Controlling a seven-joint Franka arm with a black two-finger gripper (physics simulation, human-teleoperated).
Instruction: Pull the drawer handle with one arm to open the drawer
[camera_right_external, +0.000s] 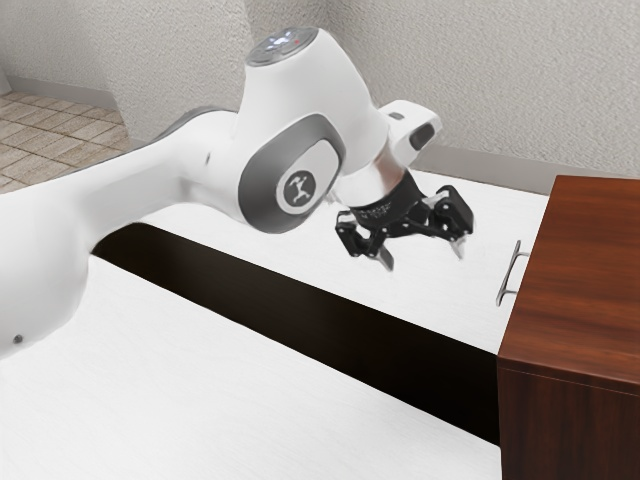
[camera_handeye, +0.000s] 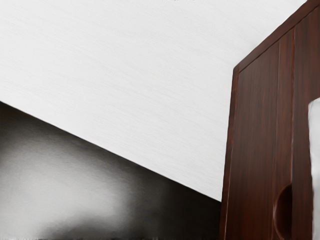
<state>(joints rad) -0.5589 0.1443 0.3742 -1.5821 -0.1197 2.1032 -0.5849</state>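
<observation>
white table (camera_right_external: 250, 400) under a grey wall (camera_right_external: 520, 70); the drawer (camera_right_external: 590, 280) sits at the exterior view's right, its handle (camera_right_external: 512, 272) facing me. my claw (camera_right_external: 422, 255) hangs open, apart from the handle. i should line up both fingers (camera_right_external: 385, 259) around it, close firmly, then pull straight back.

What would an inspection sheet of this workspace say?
Surface: white table with a dark band across it.
Job's things: brown cabinet at the exterior view's right; silver handle on its front, untouched.
Clutter: nothing seen.
Grippers: gripper open, in the air, apart from the handle.
Cables: nothing seen.
Surroundings: pale wall; tiled floor at the exterior view's upper left.
</observation>
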